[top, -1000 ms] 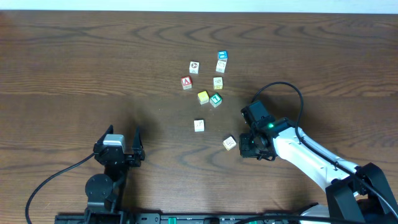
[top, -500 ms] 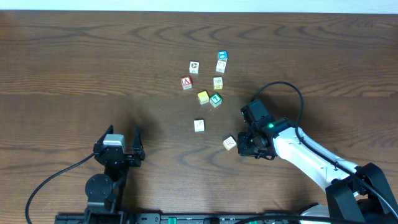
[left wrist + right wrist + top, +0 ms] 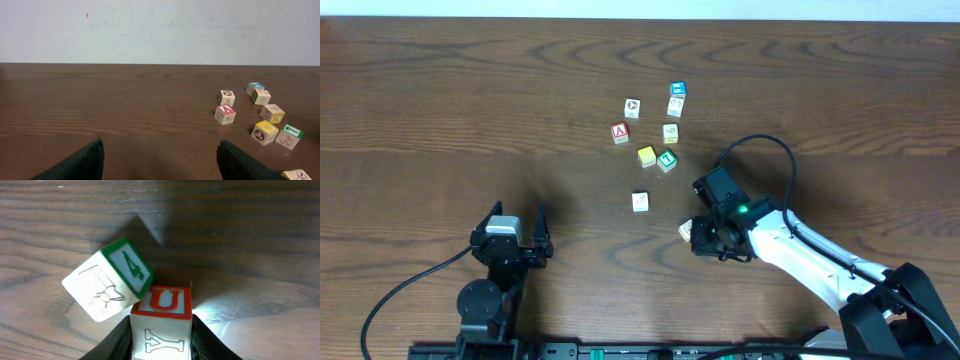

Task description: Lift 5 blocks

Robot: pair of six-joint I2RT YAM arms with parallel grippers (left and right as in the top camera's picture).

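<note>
Grips a red-edged "U" block [image 3: 161,311] in the right end effector [image 3: 161,342], jaws narrowed onto its two sides. Turned at an angle beside that block and touching it: a green-edged "4" block [image 3: 107,282]. Farther up the counter [image 3: 440,100], loosely clustered: a yellow block [image 3: 647,156], a green "T" block [image 3: 667,160] just beside it, others nearby. Left end effector [image 3: 160,162] spread wide, well apart from all blocks.

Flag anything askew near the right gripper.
One thing stands out: the green 4 block sits flat on the table but turned at an angle beside the red U block. The right gripper is clamped on that U block, so the two blocks touch instead of sitting apart.
</note>
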